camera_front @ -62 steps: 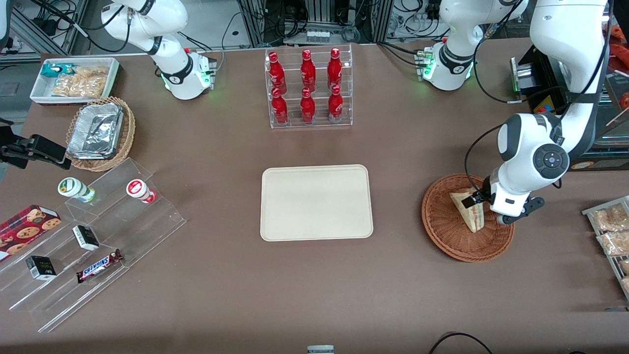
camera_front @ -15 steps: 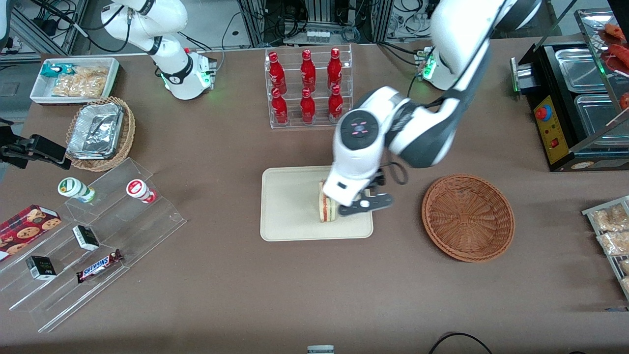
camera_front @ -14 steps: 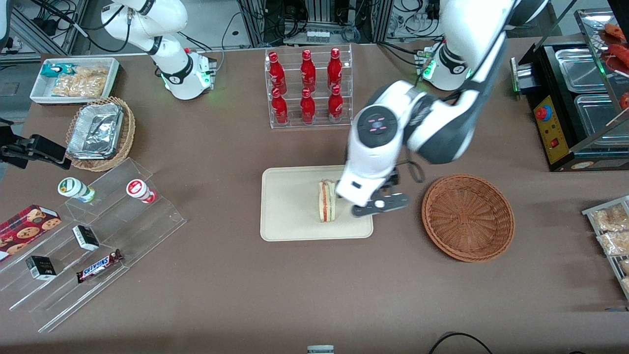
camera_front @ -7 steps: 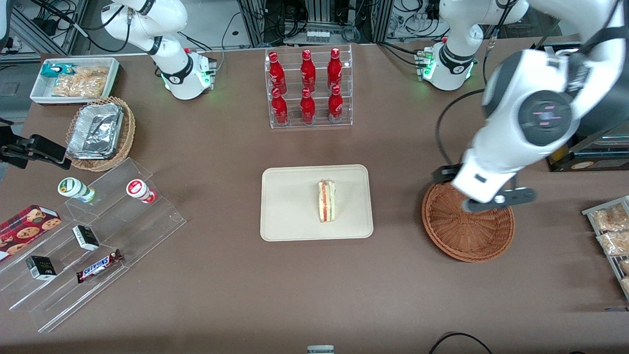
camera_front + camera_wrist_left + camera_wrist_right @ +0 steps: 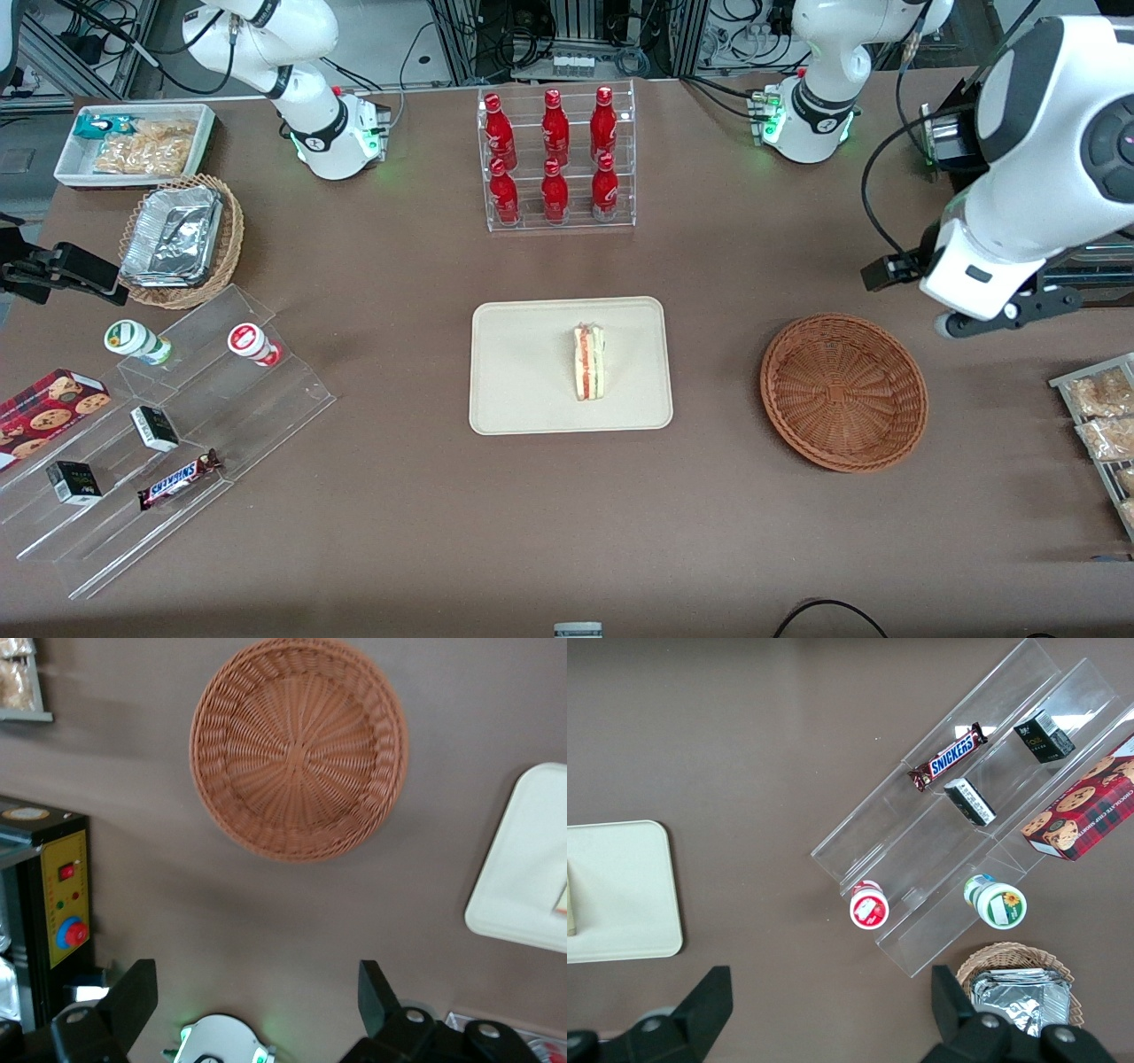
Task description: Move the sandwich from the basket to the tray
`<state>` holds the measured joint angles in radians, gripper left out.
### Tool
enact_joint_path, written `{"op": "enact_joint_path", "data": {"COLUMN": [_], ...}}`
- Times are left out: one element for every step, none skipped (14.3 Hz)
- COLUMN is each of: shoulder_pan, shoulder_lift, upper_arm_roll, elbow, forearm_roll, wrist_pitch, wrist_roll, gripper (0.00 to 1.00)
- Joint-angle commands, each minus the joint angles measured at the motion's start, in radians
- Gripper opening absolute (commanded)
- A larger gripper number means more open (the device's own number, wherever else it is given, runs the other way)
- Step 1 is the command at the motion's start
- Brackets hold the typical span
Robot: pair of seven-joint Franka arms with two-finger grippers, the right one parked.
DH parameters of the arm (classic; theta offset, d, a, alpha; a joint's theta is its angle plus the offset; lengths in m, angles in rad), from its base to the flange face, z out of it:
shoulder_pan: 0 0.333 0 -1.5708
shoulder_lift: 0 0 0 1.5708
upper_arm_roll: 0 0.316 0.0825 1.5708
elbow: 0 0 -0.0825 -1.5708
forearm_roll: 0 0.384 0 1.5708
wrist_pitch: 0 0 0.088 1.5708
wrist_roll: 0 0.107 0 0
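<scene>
The sandwich (image 5: 589, 362) stands on the tray (image 5: 523, 372); the end effector (image 5: 257, 992), apparently spread wide and empty, hangs above bare table beside the basket (image 5: 842, 390).

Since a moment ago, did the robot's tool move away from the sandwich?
Yes. The tool, open, went from beside the sandwich on the tray, past the basket, toward the working arm's end.

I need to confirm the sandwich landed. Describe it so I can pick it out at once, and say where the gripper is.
Find the flat cream-beige plastic tray in the middle of the brown table; on it stands the triangular sandwich wedge of pale bread, with red and green filling stripes. It is the only item there; the round reddish-brown wicker basket holds nothing. The left arm's gripper, open, hangs above bare table beside that basket.
</scene>
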<state>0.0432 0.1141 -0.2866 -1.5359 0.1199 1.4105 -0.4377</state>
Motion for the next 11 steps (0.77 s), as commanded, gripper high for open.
{"op": "enact_joint_path", "data": {"shoulder_pan": [0.011,0.011,0.018,0.044,0.053,0.053,0.053,0.053,0.055,0.055,0.055], "shoulder_lift": [-0.08,-0.08,-0.08,-0.08,-0.08,-0.071,-0.064,-0.053,-0.053,-0.053,-0.051], "upper_arm_roll": [-0.003,-0.002,0.0,-0.003,-0.003,-0.003,-0.005,-0.005,-0.005,-0.003,-0.003], "elbow": [-0.073,-0.066,-0.053,-0.052,-0.032,0.011,0.049,0.075,0.085,0.083,0.083], "forearm_roll": [-0.012,-0.019,-0.023,-0.023,-0.025,-0.032,-0.043,-0.045,-0.046,-0.045,-0.043], "wrist_pitch": [0.01,0.01,0.004,0.001,-0.002,-0.03,-0.071,-0.088,-0.093,-0.093,-0.093], "wrist_roll": [0.019,0.078,0.147,0.175,0.175,0.169,0.168,0.168,0.168,0.169,0.168], "gripper": [1.0,1.0,1.0,1.0,1.0,1.0,1.0,1.0,1.0,1.0,1.0]}}
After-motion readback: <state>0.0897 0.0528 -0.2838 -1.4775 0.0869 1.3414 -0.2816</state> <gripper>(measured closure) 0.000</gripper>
